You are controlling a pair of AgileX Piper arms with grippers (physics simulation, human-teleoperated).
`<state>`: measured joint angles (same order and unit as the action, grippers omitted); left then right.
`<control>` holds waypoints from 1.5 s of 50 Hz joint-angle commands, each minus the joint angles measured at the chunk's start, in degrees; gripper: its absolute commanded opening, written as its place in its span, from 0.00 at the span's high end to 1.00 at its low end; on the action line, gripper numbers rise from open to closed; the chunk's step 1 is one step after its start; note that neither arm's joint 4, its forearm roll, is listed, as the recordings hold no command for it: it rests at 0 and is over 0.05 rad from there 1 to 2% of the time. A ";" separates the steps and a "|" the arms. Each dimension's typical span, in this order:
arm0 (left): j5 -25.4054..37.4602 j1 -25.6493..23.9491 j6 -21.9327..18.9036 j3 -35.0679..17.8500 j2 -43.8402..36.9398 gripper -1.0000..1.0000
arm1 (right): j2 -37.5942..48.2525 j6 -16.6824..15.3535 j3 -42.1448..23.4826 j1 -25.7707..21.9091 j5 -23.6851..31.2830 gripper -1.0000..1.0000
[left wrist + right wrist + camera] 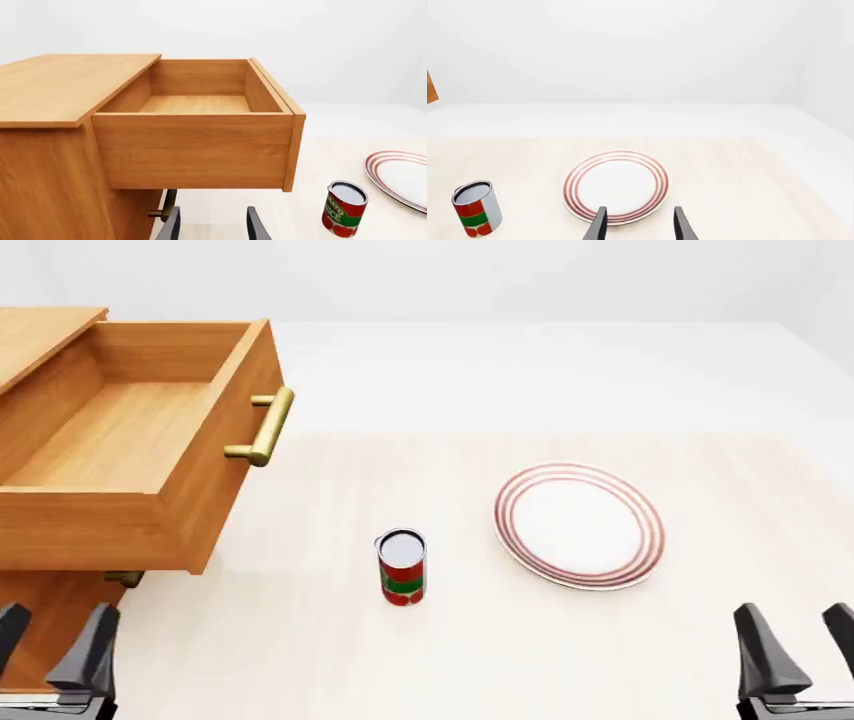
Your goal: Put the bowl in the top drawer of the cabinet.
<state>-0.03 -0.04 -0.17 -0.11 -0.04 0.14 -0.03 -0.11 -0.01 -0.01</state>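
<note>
No bowl shows in any view. The cabinet (38, 335) stands at the table's left, and its top drawer (94, 525) is pulled out toward the right with its brass handle (267, 427) facing the middle. The part of the drawer floor that I can see is bare. The left wrist view looks at the top drawer (193, 150) from its side, beside the cabinet (60, 85). My left gripper (51, 645) hangs open and holds nothing near the front edge, below the drawer. At the front right my right gripper (801, 645) is open too, with nothing in it.
A flat white plate with red rings (581, 525) lies right of centre, just ahead of my right gripper (640, 227). A red and green can (400, 567) stands upright between drawer and plate. A lower drawer's brass handle (123, 578) peeks out under the top drawer.
</note>
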 commanded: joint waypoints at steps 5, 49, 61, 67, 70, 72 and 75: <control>0.29 -0.56 -0.30 -0.34 -0.02 0.00 | 0.32 0.11 -0.25 0.00 0.02 0.00; 12.84 -4.26 1.26 -11.87 0.03 0.00 | 0.52 0.00 -0.26 -0.03 -0.19 0.00; 23.28 -9.71 3.69 -21.90 0.01 0.00 | 0.63 -0.03 -0.24 -0.02 -0.33 0.00; 27.39 -12.08 4.78 -24.93 -0.01 0.00 | 0.67 0.05 -0.27 -0.01 -0.33 0.00; 28.48 -13.01 4.50 -26.23 -0.33 0.00 | 0.60 -0.02 -0.24 -0.02 -0.30 0.00; 28.70 -13.66 4.91 -27.10 -1.28 0.00 | 0.65 0.03 -0.30 -0.02 -0.28 0.00; 29.17 -14.67 5.28 -28.21 -2.34 0.00 | 0.64 0.05 -0.32 -0.02 -0.24 0.00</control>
<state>25.07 -11.37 4.12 -23.62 -0.72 0.76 -0.02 -0.39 -0.03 -0.28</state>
